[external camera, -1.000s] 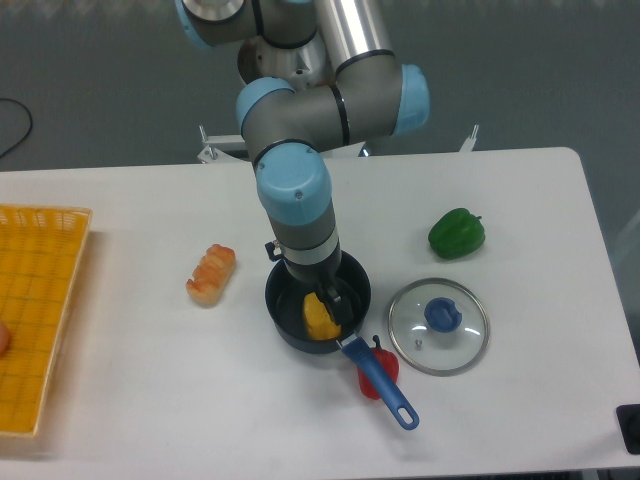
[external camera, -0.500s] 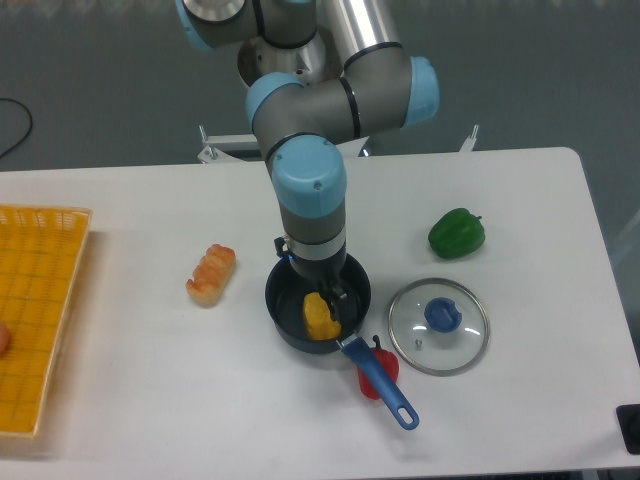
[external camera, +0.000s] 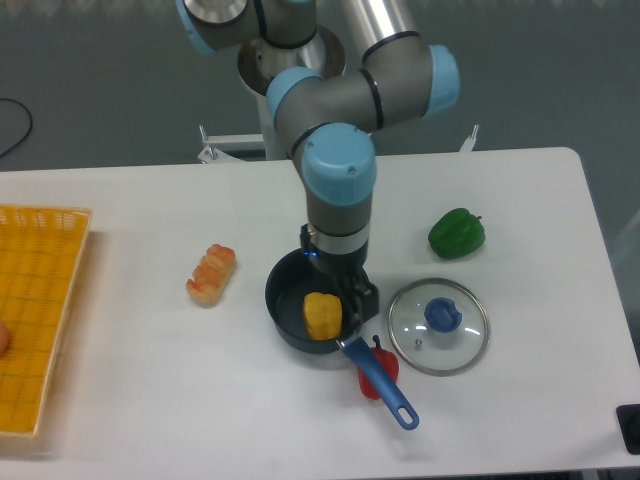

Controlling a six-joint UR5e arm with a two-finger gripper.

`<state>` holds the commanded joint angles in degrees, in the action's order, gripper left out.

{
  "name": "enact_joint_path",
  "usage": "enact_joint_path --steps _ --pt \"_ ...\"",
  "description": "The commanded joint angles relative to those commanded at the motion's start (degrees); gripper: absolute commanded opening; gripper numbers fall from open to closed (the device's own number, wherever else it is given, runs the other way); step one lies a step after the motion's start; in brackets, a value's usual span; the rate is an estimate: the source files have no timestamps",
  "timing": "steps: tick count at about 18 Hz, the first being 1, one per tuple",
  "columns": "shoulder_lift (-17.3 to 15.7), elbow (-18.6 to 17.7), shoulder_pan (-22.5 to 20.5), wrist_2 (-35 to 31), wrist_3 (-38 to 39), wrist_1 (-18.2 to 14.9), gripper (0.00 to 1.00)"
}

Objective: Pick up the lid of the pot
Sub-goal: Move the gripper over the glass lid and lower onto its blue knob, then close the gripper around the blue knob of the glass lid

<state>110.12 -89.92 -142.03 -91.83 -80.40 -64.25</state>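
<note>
Roughly above pan [external camera: 286,326] edge, jaws apart; pot lid [external camera: 441,316] rim just beside, narrow gap between.

Single raised viewpoint opposite the arm [external camera: 338,165], facing down across the table [external camera: 150,390], at middle distance

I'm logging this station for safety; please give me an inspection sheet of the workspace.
Surface: pale table; damage, nothing seen.
Job's things: clear lid lying flat, blue knob upward.
Clutter: black pan beside lid, yellow item inside; pan's blue handle over red item; green pepper.
Gripper: open above pan, holding nothing.
Cables: dark cable, far left.
Surroundings: yellow crate at left; dark background.
</note>
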Motion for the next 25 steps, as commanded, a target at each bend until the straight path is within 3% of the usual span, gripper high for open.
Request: enact_joint_path --steps 3,7,10,16,25 --pt "1.76 1.32 -3.07 -1.68 -9.4 -0.26 1.0" --pt "5.27 2.64 -5.63 -2.03 -15.4 1.22 1.0" --pt "8.17 2.73 -6.42 -2.3 -15.93 2.99 1.0" --pt "10.46 2.82 -7.04 -2.56 -16.02 4.31 1.0" --pt "11.61 2.2 -7.12 -5.18 -16.02 4.57 1.0"
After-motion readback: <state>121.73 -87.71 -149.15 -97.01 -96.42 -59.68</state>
